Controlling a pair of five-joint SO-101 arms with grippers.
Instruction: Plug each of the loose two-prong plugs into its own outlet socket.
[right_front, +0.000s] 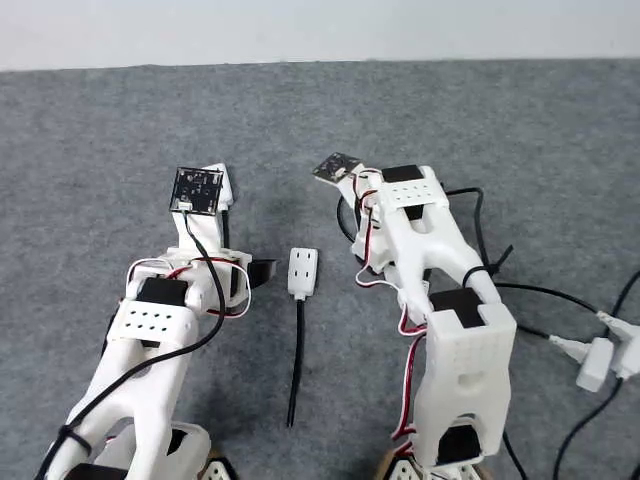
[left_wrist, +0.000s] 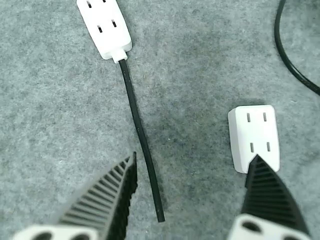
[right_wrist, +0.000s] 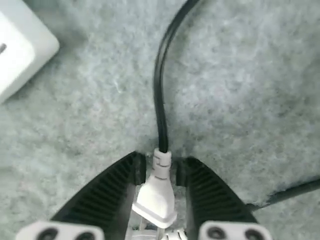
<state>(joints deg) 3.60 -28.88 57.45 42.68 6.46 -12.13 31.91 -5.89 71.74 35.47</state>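
The right gripper (right_wrist: 161, 160) is closing on a white two-prong plug (right_wrist: 155, 197), whose black cord (right_wrist: 161, 90) trails out past the fingertips. The corded socket block (right_front: 303, 270) lies just to its left, between the arms, with its long axis running near to far. The left gripper (left_wrist: 195, 156) is spread wide and empty, one fingertip near the edge of that same socket block (left_wrist: 254, 135).

Bright, even, diffuse light from overhead. Shadows are soft and short: faint ones on the grey mat (right_front: 500, 130), plus a dim patch just beside the black cable (left_wrist: 141, 132). The white outlet block (right_wrist: 20, 47) reads very bright.
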